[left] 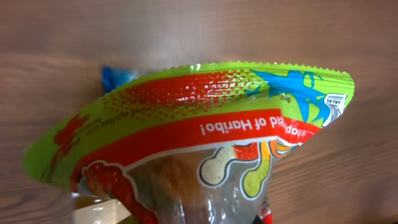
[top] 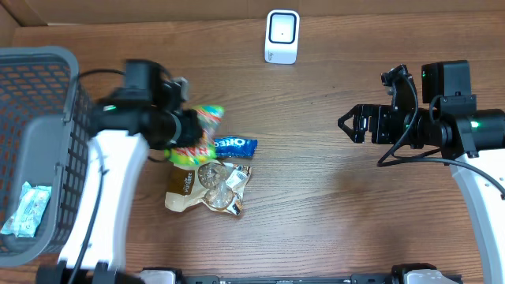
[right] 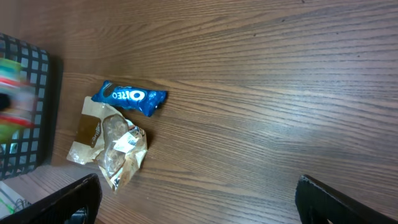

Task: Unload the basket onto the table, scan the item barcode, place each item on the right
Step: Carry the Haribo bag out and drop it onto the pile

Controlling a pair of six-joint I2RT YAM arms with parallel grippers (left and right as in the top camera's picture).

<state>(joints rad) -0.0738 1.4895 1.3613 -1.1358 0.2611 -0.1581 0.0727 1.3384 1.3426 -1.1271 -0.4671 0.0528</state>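
Even indoor light; left arm (top: pixel 110 170) motion-blurred; glare on Haribo bag (left: pixel 205 87)

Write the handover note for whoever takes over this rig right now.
Left hand: shut on the Haribo bag, beside the Oreo pack and tan snack pouch.
Right hand: open, empty, over the table on the right.
Scanner: far edge, nothing in front of it.
Basket: one packet inside.
Done: bag gripped.
Left: take it to the scanner and show the barcode, which no view shows yet.
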